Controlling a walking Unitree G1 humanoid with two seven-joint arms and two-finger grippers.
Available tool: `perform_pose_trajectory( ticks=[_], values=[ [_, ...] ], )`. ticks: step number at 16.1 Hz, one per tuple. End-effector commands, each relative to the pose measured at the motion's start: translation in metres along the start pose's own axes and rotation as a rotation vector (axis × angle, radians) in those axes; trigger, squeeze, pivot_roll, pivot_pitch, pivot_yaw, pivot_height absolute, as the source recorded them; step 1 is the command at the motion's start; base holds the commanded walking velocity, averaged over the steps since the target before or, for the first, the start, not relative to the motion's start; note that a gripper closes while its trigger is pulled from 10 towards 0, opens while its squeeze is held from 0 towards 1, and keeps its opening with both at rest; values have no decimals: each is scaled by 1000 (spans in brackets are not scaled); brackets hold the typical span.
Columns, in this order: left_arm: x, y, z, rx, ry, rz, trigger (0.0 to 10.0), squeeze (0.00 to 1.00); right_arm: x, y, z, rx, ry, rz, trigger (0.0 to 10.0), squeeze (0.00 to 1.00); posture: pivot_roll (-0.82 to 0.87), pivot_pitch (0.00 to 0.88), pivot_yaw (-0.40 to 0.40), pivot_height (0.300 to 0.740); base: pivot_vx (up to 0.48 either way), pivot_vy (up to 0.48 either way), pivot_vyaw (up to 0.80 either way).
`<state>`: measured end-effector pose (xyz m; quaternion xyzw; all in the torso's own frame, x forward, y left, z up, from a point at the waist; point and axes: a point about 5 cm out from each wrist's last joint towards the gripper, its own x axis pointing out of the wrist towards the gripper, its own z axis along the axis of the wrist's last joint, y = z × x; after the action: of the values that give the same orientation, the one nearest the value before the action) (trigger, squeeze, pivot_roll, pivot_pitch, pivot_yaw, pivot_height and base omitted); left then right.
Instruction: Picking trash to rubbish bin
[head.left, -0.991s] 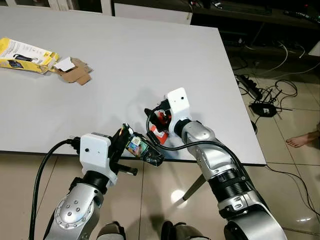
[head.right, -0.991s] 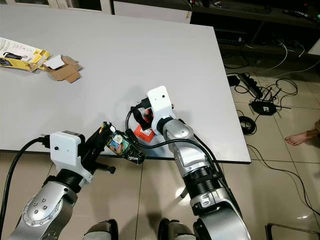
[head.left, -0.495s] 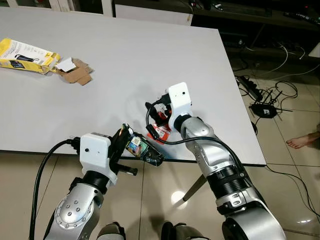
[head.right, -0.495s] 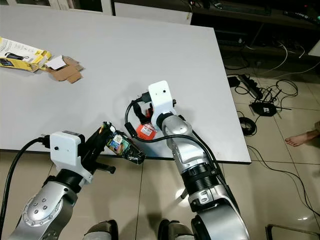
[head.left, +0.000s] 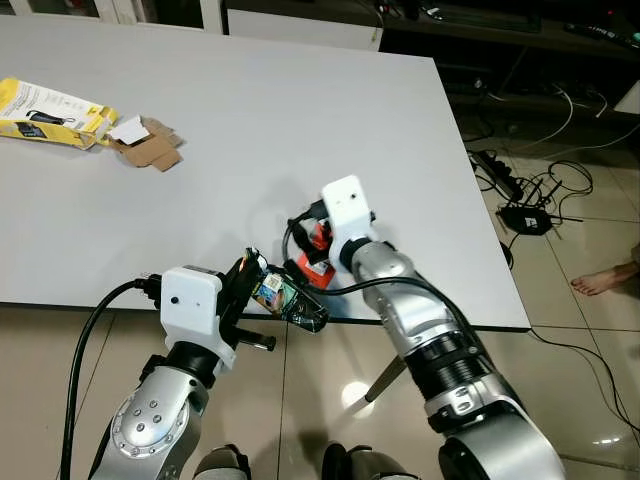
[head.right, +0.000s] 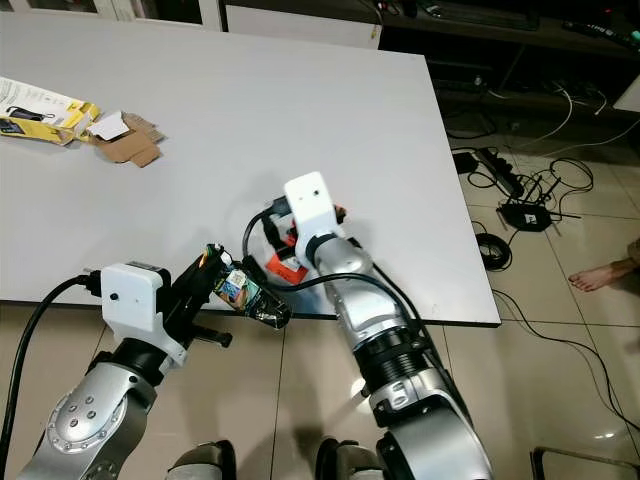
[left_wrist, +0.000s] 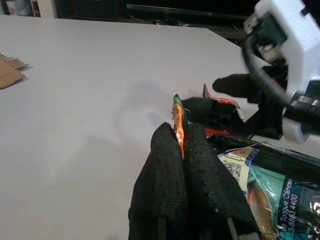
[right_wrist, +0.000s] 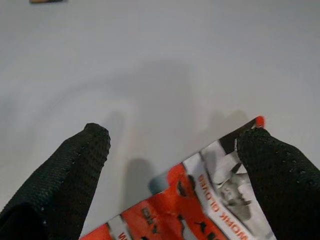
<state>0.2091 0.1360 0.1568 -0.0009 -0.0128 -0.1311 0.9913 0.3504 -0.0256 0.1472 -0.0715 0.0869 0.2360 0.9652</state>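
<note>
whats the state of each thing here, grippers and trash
left gripper: shut on the black tobacco pouch, held off the white table at its near edge
right gripper: open, fingers astride the red and white glove packet lying flat on the table
yellow cardboard box: opened, lying flat
brown cardboard scrap: torn, lying flat beside the box

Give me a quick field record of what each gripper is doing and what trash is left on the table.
left gripper: shut on tobacco pouch, held at the table's near edge
right gripper: open, fingers either side of the red glove packet
red glove packet: lying on table, not gripped
other trash: yellow box and torn cardboard, far left
floor: cables, person's foot
</note>
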Motion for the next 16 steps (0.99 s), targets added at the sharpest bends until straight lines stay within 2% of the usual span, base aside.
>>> perform_pose_trajectory(
  ticks=[1,11,16],
  values=[
    [0,-2,-2,-8,18,-11,10000,0,2,0,2,-18,13,-14,10000,0,57,141,-92,740,0,0,0],
    [-1,-2,-3,-6,26,-8,10000,0,4,8,-6,-66,32,-18,10000,0,69,146,-88,740,0,0,0],
    [-2,-2,-3,-5,30,-5,10000,0,7,1,-11,-69,34,-64,10000,0,75,149,-90,740,0,0,0]
  ],
)
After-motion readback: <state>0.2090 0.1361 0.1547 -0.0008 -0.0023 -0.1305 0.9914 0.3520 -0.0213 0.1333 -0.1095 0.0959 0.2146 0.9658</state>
